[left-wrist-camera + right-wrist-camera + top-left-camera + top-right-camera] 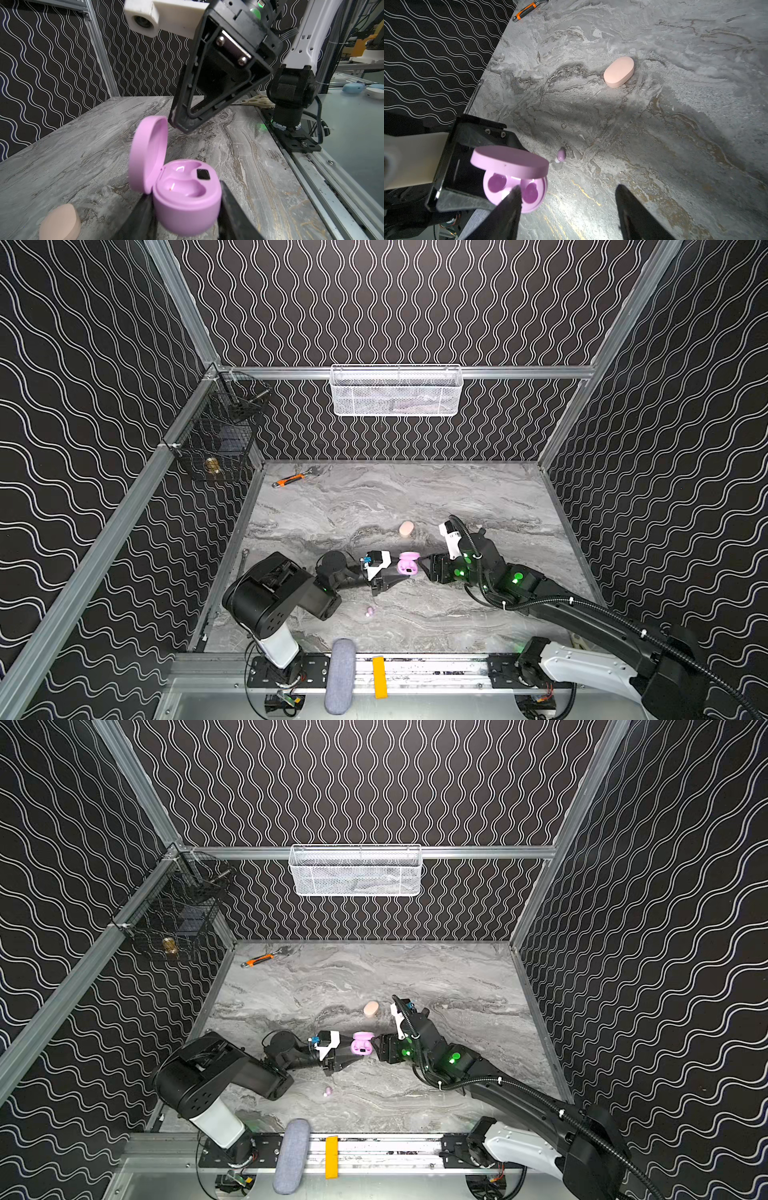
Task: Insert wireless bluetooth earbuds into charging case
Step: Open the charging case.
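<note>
My left gripper (187,218) is shut on the base of a lilac charging case (407,566) (360,1045) (187,199) and holds it well above the table, its lid (148,153) hinged open. Two glossy hollows show inside the case (517,187). My right gripper (423,568) (568,187) is open with nothing between its fingers. One fingertip (182,126) sits close by the lid's edge. One lilac earbud (369,611) (328,1091) (561,155) lies on the table in front of the left gripper.
A shut peach oval case (406,529) (618,71) lies behind the grippers. An orange-handled wrench (291,480) lies at the back left. A white mesh basket (395,389) and a black wire basket (220,435) hang on the walls. A grey pouch (340,676) rests on the front rail.
</note>
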### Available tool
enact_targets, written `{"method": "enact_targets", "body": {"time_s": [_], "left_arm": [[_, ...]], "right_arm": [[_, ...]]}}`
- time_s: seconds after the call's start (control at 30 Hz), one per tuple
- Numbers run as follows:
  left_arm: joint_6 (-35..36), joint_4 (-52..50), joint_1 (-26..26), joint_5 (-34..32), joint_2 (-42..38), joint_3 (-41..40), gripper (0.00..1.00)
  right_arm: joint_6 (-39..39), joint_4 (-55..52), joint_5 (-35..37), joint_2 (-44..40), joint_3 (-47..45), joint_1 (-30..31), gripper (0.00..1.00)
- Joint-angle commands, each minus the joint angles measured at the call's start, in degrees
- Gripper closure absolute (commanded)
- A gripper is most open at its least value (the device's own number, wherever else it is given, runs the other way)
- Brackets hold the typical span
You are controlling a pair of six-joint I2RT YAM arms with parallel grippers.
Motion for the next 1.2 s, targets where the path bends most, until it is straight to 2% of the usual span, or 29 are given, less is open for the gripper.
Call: {"method": "enact_targets", "body": {"time_s": [0.0,0.47,0.73,1.17], "left_arm": [[0.78,2.66,-0.04,-0.23,-0.22,0.18,0.66],[0.96,2.66,-0.05,0.54,-0.14,0.14,0.66],[0.96,2.66,-0.02,0.22,-0.23,0.1,0.66],[-4.27,3.28,4.06,-1.27,0.05,1.38,0.67]], "right_arm": [[0.76,1.08,0.63,0.19,0.71,0.18,0.27],[-0.51,1.45,2.81,2.54,2.9,-0.08,0.27],[-0.53,0.22,1.77,4.13,4.15,-0.18,0.27],[2.08,0.82,0.08,-1.32,-0.4,1.29,0.27]]}}
